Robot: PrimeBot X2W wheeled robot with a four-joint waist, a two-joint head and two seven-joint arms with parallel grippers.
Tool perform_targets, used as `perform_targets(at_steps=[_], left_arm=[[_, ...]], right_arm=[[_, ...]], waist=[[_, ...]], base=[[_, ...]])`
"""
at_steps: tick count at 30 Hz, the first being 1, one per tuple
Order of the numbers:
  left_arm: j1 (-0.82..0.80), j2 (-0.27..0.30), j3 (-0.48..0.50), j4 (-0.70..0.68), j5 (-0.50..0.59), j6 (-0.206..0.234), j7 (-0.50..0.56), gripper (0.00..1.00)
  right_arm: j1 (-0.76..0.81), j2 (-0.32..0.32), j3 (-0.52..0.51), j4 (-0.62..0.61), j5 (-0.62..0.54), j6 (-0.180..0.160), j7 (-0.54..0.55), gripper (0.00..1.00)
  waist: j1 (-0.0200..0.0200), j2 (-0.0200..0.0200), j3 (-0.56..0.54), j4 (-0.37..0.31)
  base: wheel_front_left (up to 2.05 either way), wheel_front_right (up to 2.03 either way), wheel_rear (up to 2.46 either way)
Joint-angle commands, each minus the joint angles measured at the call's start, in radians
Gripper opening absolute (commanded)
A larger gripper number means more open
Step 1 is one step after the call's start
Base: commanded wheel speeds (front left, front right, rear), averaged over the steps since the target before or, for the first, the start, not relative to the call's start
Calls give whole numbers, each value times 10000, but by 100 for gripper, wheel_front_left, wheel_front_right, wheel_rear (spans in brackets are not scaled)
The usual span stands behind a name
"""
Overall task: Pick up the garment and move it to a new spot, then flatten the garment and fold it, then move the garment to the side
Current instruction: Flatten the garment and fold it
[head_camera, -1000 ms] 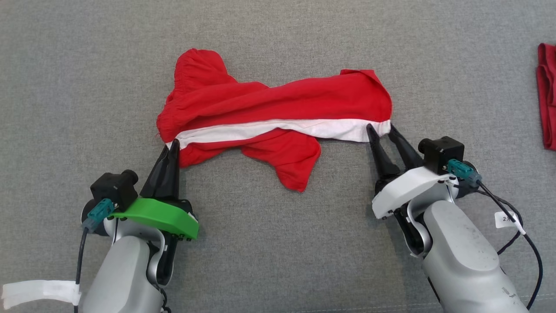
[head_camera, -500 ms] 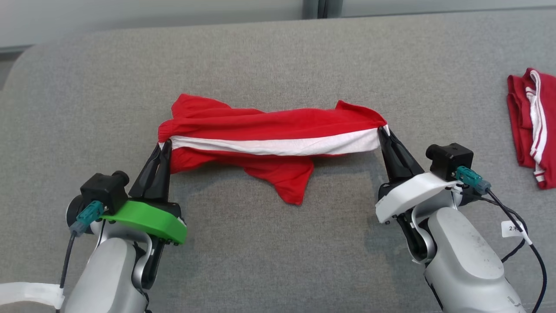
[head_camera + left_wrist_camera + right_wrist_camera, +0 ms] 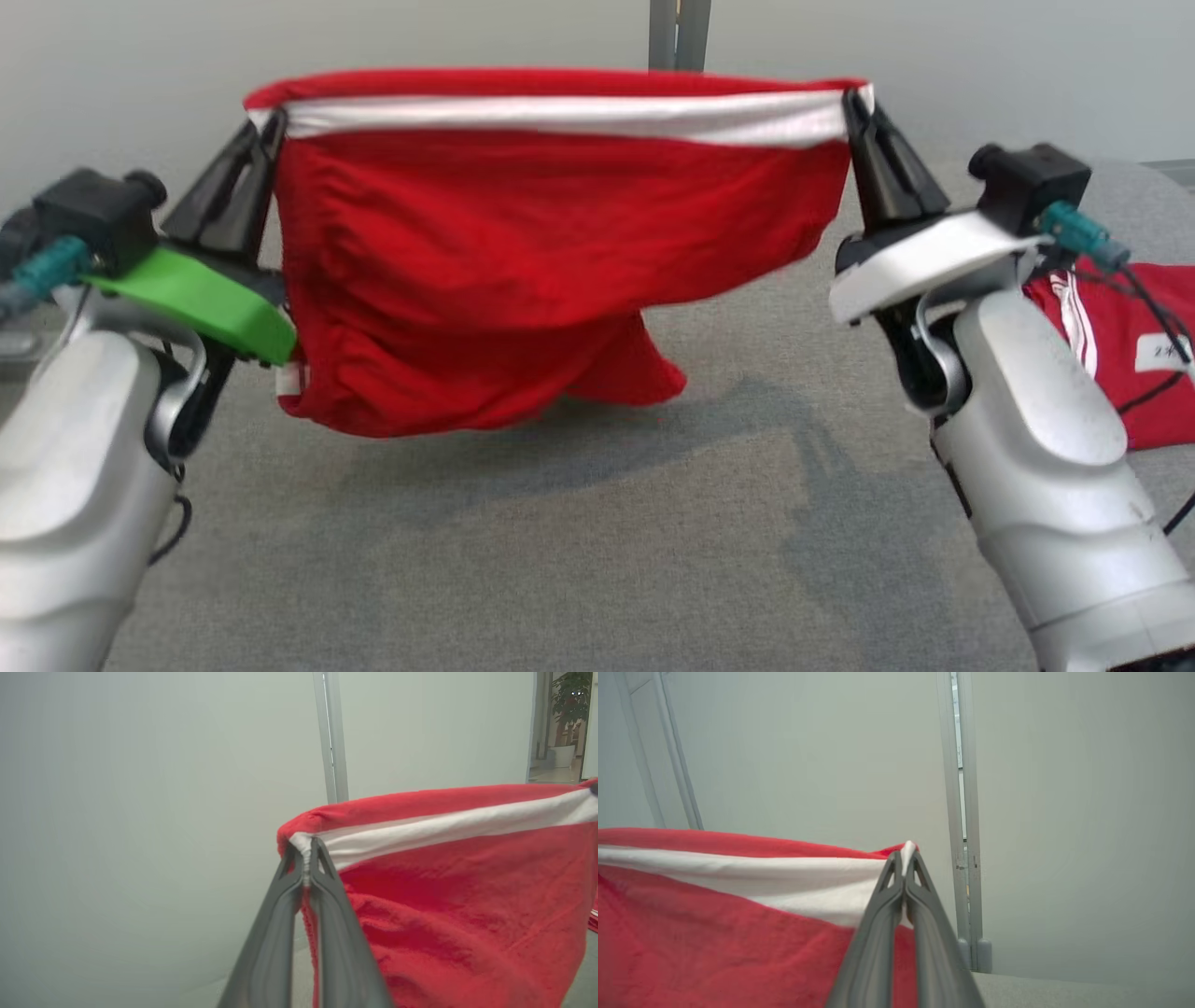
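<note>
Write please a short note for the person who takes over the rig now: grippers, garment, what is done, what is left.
Left gripper: shut on the white band of the red garment, left end.
Right gripper: shut on the band's right end.
Garment hangs stretched between them above the grey surface.
Done: pick-up.
Left: set down at new spot, flatten, fold, move aside.
A second red garment lies at the right.
</note>
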Motion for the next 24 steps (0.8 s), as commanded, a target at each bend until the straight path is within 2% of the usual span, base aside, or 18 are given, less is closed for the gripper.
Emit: perform_targets(at_steps=[1, 7, 13, 14, 18, 24], left_arm=[[-606, 233, -202, 36, -51, 24, 137, 0], [-2091, 448, -822, 464, -412, 24, 514, 0], [-3359, 324, -1417, 1054, -497, 24, 492, 0], [-3929, 226, -1623, 1329, -416, 24, 376, 0], [-4932, 214, -1578, 1966, -34, 41, 26, 0], [-6677, -278, -1594, 2916, 609, 36, -427, 0]], right_arm=[[-544, -156, 5, 43, -114, -15, -25, 0], [-2184, -392, 342, 644, -418, -15, -25, 0], [-3580, -514, 399, 1385, -632, -15, -25, 0], [-4181, -595, 224, 1650, -749, -15, -25, 0], [-5139, -553, -170, 1977, -1162, -15, -23, 0], [-6720, -594, -1065, 2173, -2351, -18, -23, 0]], waist=[[0, 0, 24, -134], [0, 0, 723, -247], [0, 0, 1770, -309], [0, 0, 2226, -315], [0, 0, 2779, -422], [0, 0, 3252, -499]], base=[[0, 0, 0], [0, 0, 0], [0, 0, 0], [0, 0, 0], [0, 0, 0], [0, 0, 0]])
